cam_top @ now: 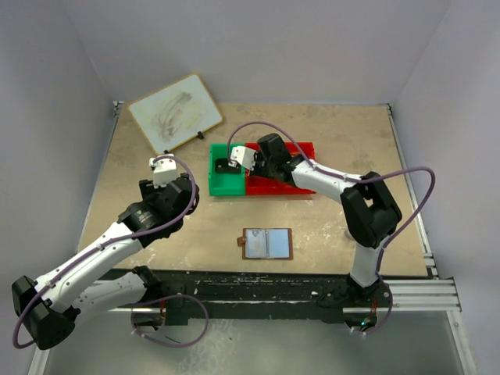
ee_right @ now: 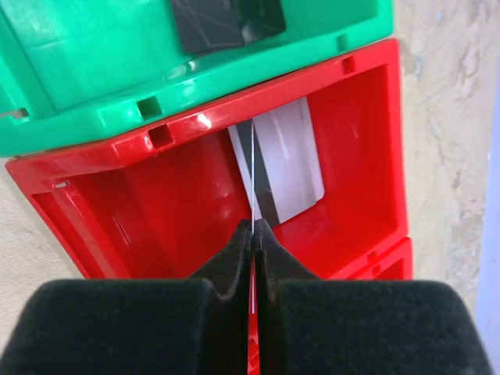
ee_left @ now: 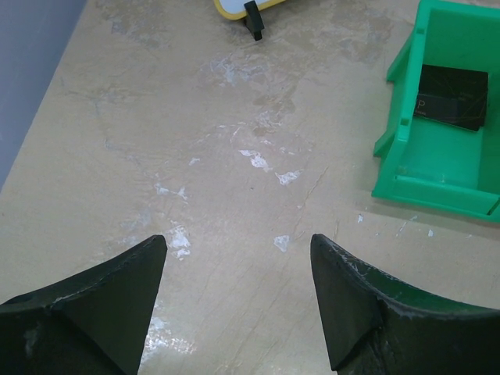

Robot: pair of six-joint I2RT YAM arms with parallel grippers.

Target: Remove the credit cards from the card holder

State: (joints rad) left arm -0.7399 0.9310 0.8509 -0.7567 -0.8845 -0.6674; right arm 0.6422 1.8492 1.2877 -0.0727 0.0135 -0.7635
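- Hanging directly over the red bin, the right gripper is clamped tight.
- Left gripper: spread wide, empty, beside the green bin.
- Card holder: open, long axis left-right, near the arm bases, well behind both grippers.
- What looks like a card stands edge-on in the right fingers.
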